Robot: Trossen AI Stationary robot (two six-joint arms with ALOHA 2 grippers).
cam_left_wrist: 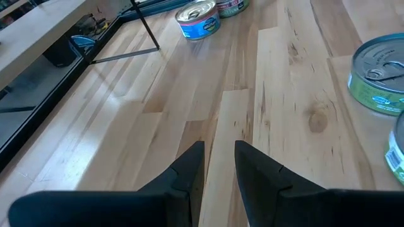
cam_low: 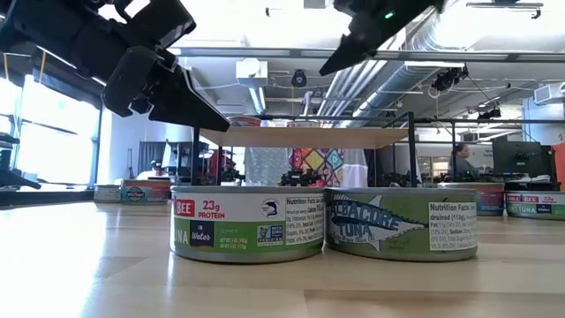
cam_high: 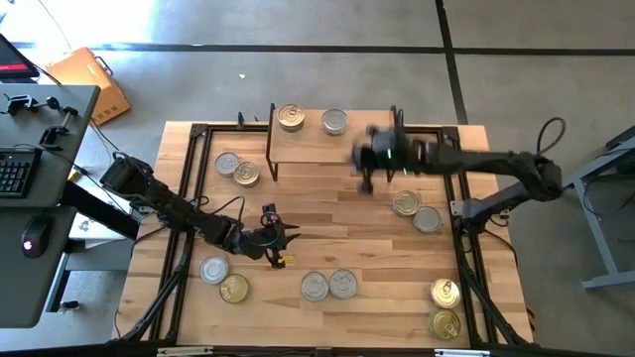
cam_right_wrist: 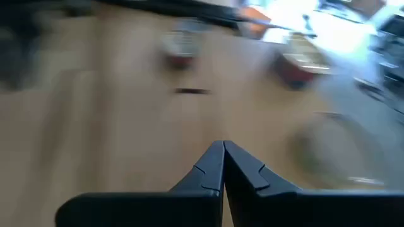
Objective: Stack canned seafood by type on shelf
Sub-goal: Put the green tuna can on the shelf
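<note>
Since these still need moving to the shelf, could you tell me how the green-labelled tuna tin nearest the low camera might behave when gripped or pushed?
The tuna tin looks rigid metal, so it probably won't deform. Squat and flat-based, it should slide rather than tip or roll. Its smooth paper label may be slightly slippery.

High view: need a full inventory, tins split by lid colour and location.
Tins on shelf: 2, one gold lid and one silver lid, side by side on its top.
Tins on table: 10, five gold and five silver, in pairs left of shelf, right of shelf, front left, front middle, front right.
Shelf: 1, light wood top with black legs, far middle of table.
Table: 1, light wooden slats.
Desk: 1, dark grey, left of table.
Left end effector: 1, black, open and empty, over table front left of centre.
Right end effector: 1, black, shut and empty, at shelf's right end.
</note>
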